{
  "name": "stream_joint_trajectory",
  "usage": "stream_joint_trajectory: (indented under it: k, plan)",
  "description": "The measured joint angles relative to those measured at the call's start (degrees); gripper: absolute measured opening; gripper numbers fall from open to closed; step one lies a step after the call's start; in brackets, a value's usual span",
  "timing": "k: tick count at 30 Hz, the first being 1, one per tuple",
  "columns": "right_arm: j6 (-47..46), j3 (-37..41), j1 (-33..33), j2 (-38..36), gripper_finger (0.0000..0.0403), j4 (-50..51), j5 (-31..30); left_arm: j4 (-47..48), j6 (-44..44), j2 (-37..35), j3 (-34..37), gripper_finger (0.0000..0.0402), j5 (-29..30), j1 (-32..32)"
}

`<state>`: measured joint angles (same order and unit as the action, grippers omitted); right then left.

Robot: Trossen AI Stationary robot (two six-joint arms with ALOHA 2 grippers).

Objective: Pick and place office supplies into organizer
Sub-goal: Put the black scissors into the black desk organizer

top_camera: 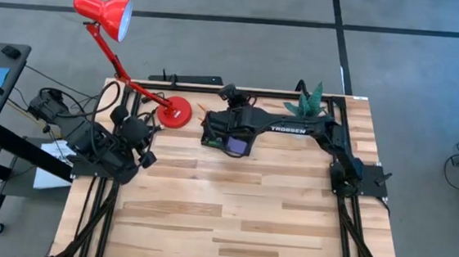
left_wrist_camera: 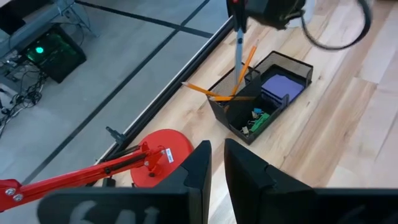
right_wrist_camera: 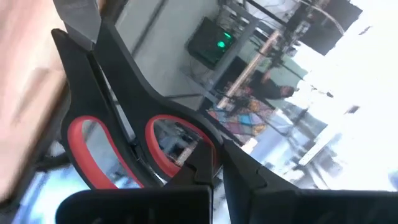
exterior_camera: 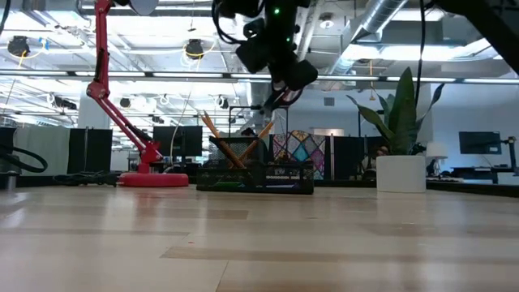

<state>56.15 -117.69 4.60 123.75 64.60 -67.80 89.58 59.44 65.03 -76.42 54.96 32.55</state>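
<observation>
R gripper (right_wrist_camera: 217,158) up over the organizer (top_camera: 227,135), jaws pinched tight on the scissors (right_wrist_camera: 134,134) — red-lined handle loops right at the fingertips, blades pointing away. In the low view the R arm hangs above the tray, gripper (exterior_camera: 280,85) clear of it, not touching. Scissors look thin from the L wrist cam, a pale grey-blue blade pointing down toward the tall section.

Organizer (left_wrist_camera: 264,96) sits at the back of the table (top_camera: 230,219), just beside the lamp base (top_camera: 175,111), near the back edge. Black mesh, compartments. Tall section holds orange pencils (left_wrist_camera: 239,74), leaning out at angles, one lying across the rim. Low view shows them too, pencils (exterior_camera: 223,142) crossed above the tray (exterior_camera: 255,177). Purple notepad (left_wrist_camera: 280,87) flat in the wide compartment. Green bit (left_wrist_camera: 257,114) in the narrow compartment, w/ other small stuff I can't make out.

L gripper (left_wrist_camera: 214,162) parked at the table's left-back corner, well apart from the tray, fingers nearly together w/ a slim gap, nothing in them. Seen from above, L arm (top_camera: 117,148) folded up by the lamp base.

Red lamp (top_camera: 103,10) arcs off the table to the left-back; its base (left_wrist_camera: 163,155) shows in front of the L fingers. Plant (top_camera: 309,102) at back, right of the tray; white pot (exterior_camera: 401,173) in the low view, near the tray's right.
</observation>
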Motion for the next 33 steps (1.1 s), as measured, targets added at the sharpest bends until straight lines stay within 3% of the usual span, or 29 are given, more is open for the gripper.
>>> stream_joint_trajectory:
  k: [7, 13, 25, 29, 33]
  plan:
    - [4.0, 0.8, 0.4, 0.4, 0.0000, -1.2, -1.2, -0.1, 1.4, 0.0, 0.0, 0.0036, 0.1, 1.6]
    - [5.5, 0.8, 0.0, 0.3, 0.0008, -3.3, 2.8, -0.3, 1.9, 0.1, 0.0, 0.0036, 0.0, 2.2]
    - [8.7, 0.8, -0.1, 0.8, 0.0063, -7.5, 7.7, -0.6, 2.9, 0.2, 0.0, 0.0036, -0.5, 2.3]
    - [10.2, 0.9, -0.1, 2.9, 0.0077, -9.2, 5.8, -0.6, 2.9, 0.2, 0.0, 0.0036, -0.5, 2.3]
    - [14.8, 0.9, 0.1, 6.1, 0.0085, -8.8, -4.8, -0.6, 2.9, 0.2, 0.0, 0.0036, -0.6, 2.3]
